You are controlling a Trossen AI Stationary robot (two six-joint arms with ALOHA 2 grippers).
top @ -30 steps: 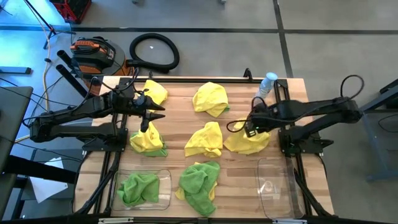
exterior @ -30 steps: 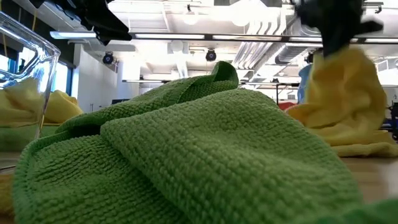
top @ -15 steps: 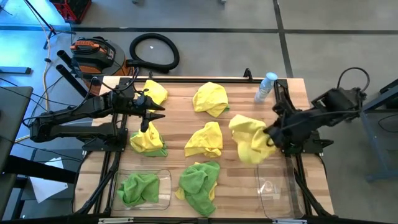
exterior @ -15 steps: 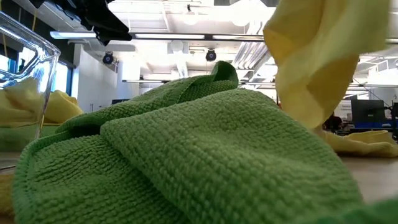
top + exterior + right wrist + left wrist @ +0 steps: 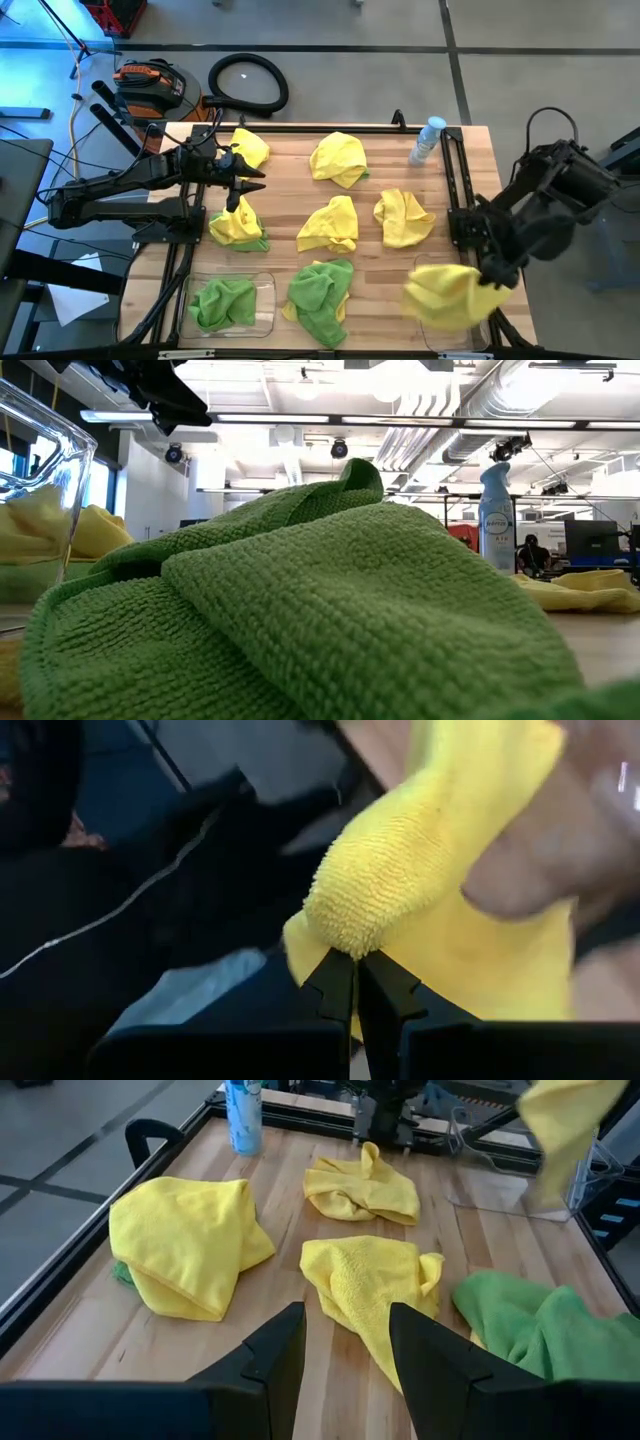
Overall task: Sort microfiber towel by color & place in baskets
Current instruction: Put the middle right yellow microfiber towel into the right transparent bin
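- Grey concrete floor surrounds the wooden table, crossed by dark seam lines.
- Coiled black hose lies on the floor at 11 o'clock from the table's centre.
- Orange-and-black case sits at 10 o'clock.
- White ceiling with pipes and long light strips overhead.

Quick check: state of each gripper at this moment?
Left gripper: open, holding nothing, above the table's left side.
Right gripper: closed on a yellow towel, over the right basket.
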